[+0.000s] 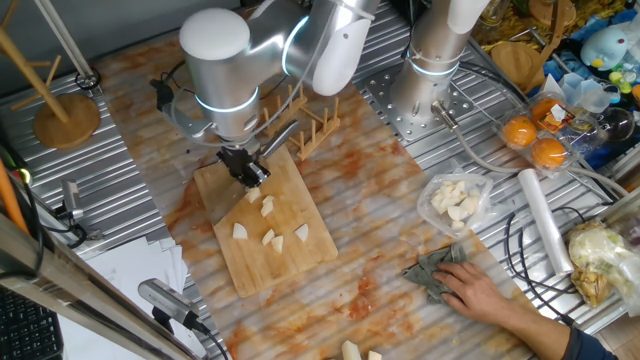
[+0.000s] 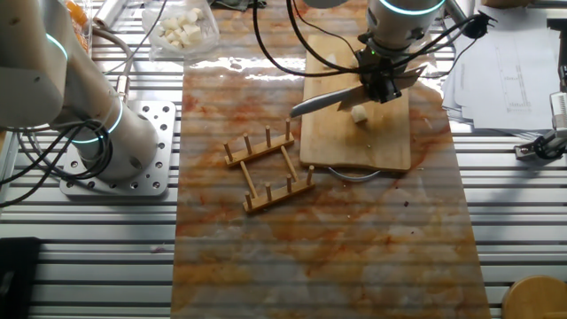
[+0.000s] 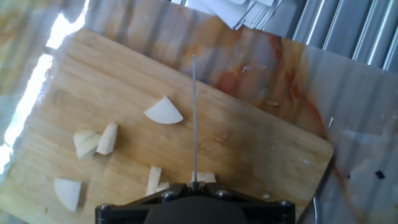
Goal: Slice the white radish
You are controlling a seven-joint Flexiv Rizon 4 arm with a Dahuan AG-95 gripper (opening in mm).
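Several cream-white white radish chunks (image 1: 268, 237) lie on the bamboo cutting board (image 1: 300, 262). My gripper (image 1: 246, 172) hangs over the board's far end, shut on a knife. In the other fixed view the gripper (image 2: 382, 85) holds the knife blade (image 2: 326, 101) out sideways just above one radish chunk (image 2: 359, 113) on the board (image 2: 354, 146). In the hand view the gripper (image 3: 194, 186) shows the knife (image 3: 194, 118) edge-on as a thin line. A radish wedge (image 3: 164, 111) lies left of it, and small pieces (image 3: 154, 179) lie at its base.
A wooden peg rack (image 1: 315, 125) stands beside the board, also in the other fixed view (image 2: 270, 173). A plastic tub of whitish pieces (image 1: 455, 200), a film roll (image 1: 545, 220) and oranges (image 1: 535, 140) sit at the right. A person's hand (image 1: 480, 290) presses a grey cloth (image 1: 432, 268).
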